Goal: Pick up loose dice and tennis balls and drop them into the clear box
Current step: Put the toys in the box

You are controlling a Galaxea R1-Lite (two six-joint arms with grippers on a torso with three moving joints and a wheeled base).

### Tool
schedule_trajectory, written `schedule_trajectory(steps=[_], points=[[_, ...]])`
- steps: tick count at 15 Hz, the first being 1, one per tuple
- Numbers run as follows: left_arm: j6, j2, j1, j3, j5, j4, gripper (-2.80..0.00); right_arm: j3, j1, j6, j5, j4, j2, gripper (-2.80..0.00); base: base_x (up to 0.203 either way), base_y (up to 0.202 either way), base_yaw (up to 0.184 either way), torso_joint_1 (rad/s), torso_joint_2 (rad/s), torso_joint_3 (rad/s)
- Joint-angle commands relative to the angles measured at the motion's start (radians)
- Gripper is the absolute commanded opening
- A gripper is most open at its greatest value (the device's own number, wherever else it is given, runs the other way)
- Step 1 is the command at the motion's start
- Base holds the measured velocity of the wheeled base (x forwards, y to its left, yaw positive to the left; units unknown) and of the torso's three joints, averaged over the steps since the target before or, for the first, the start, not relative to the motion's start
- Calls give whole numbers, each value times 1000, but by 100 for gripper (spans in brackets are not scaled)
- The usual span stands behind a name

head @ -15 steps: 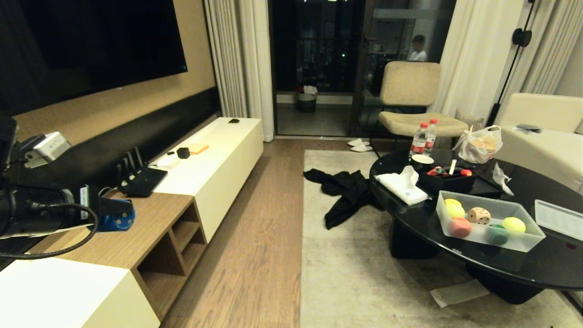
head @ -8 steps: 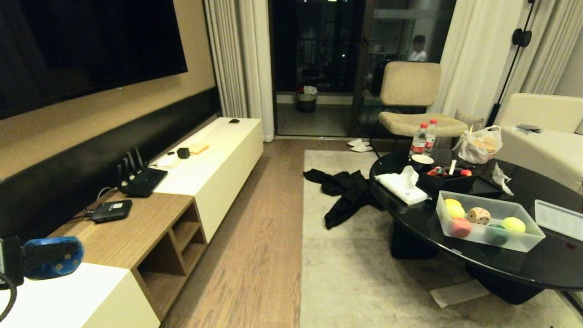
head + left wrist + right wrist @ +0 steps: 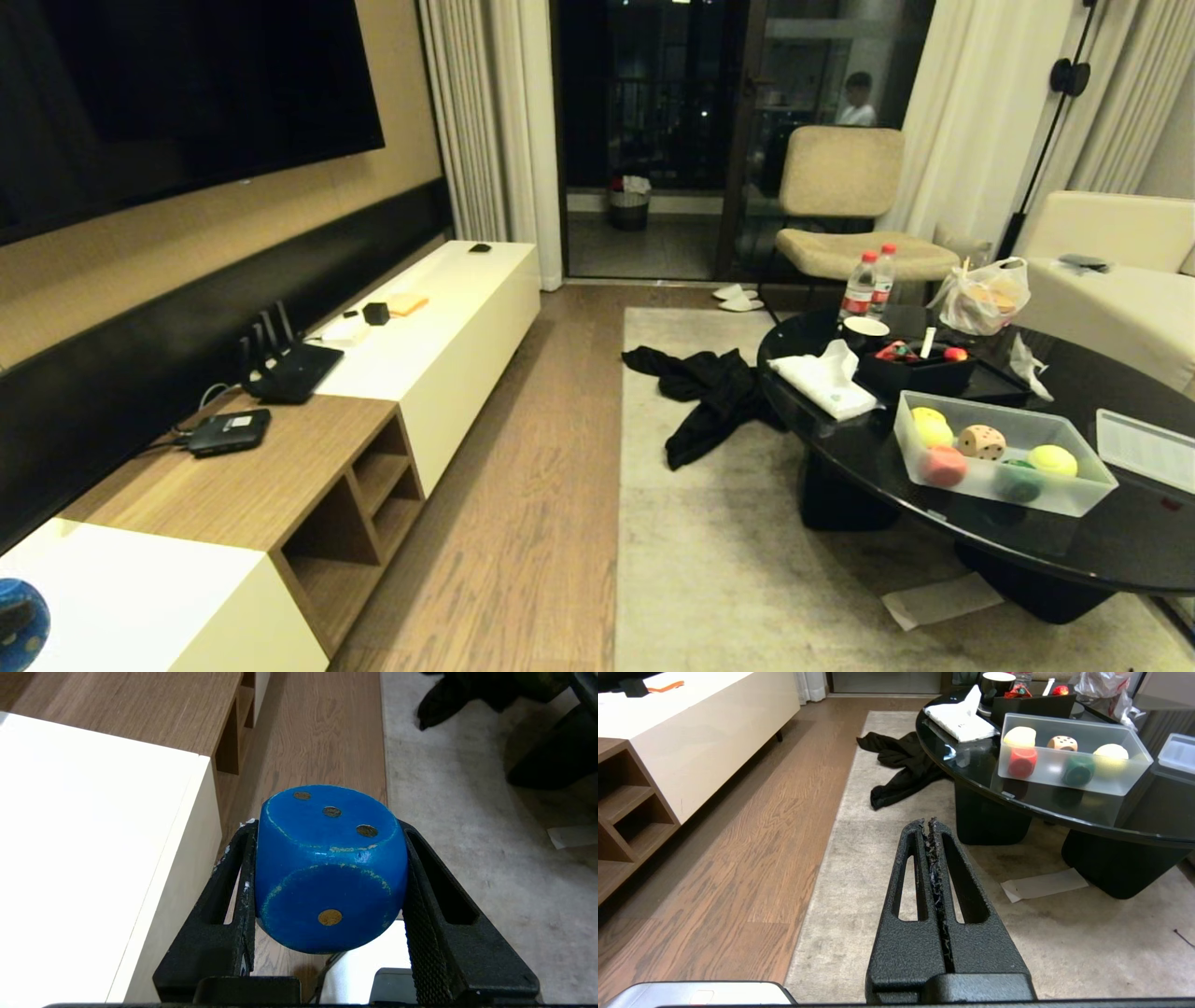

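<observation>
My left gripper (image 3: 327, 828) is shut on a blue die (image 3: 329, 868) with brass-coloured pips, held over the floor beside the white cabinet. In the head view only the die's edge (image 3: 19, 611) shows, at the lower left corner. The clear box (image 3: 1027, 499) stands on the black table at the right. Inside it lie two tennis balls (image 3: 1052, 459) (image 3: 932, 429), a tan die (image 3: 982, 441), a red die (image 3: 945, 464) and a green die (image 3: 1018, 478). My right gripper (image 3: 927, 823) is shut and empty, low over the rug, with the clear box (image 3: 1106, 781) ahead of it.
The box's lid (image 3: 1146, 448) lies right of it. A black organiser (image 3: 915, 373), tissues (image 3: 826, 383), bottles (image 3: 864, 285) and a bag (image 3: 980, 299) crowd the table's far side. Dark clothing (image 3: 709, 392) and a paper scrap (image 3: 938, 599) lie on the rug. A low TV cabinet (image 3: 308, 439) runs along the left.
My left arm has dropped down and to the left with the blue die, from the middle left of the head view to its bottom corner. The right arm has kept still.
</observation>
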Motion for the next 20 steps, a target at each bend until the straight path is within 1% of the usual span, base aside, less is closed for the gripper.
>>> schedule_trajectory(steps=[1, 4, 5, 8, 10, 13, 14, 15, 18, 20], points=[[4, -164, 2, 87, 6, 2, -280, 0, 0, 0, 0, 0, 1, -280, 0, 0, 0, 0, 0, 0], [25, -246, 2, 126, 20, 2, -280, 1, 0, 0, -1, 0, 1, -280, 0, 0, 0, 0, 0, 0], [46, -270, 2, 132, 20, 2, -280, 2, 0, 0, 0, 0, 1, -280, 0, 0, 0, 0, 0, 0], [136, -352, 4, 175, 26, 2, -280, 1, 0, 0, -1, 0, 1, -280, 0, 0, 0, 0, 0, 0], [141, -361, 4, 203, 32, -18, -280, 1, 0, 0, 0, 0, 1, -280, 0, 0, 0, 0, 0, 0], [147, -361, 4, 265, 44, -123, -280, 1, 0, 0, 0, 0, 1, -280, 0, 0, 0, 0, 0, 0], [162, -361, 4, 291, 62, -150, -280, 2, 0, 0, 0, 0, 1, -280, 0, 0, 0, 0, 0, 0], [178, -361, 4, 303, 85, -155, -280, 2, 0, 0, 0, 0, 1, -280, 0, 0, 0, 0, 0, 0], [182, -361, 8, 313, 93, -156, -280, 0, 0, 0, 0, 0, 1, -280, 0, 0, 0, 0, 0, 0], [183, -361, 53, 322, 88, -156, -280, 0, 0, 0, 0, 0, 1, -280, 0, 0, 0, 0, 0, 0]])
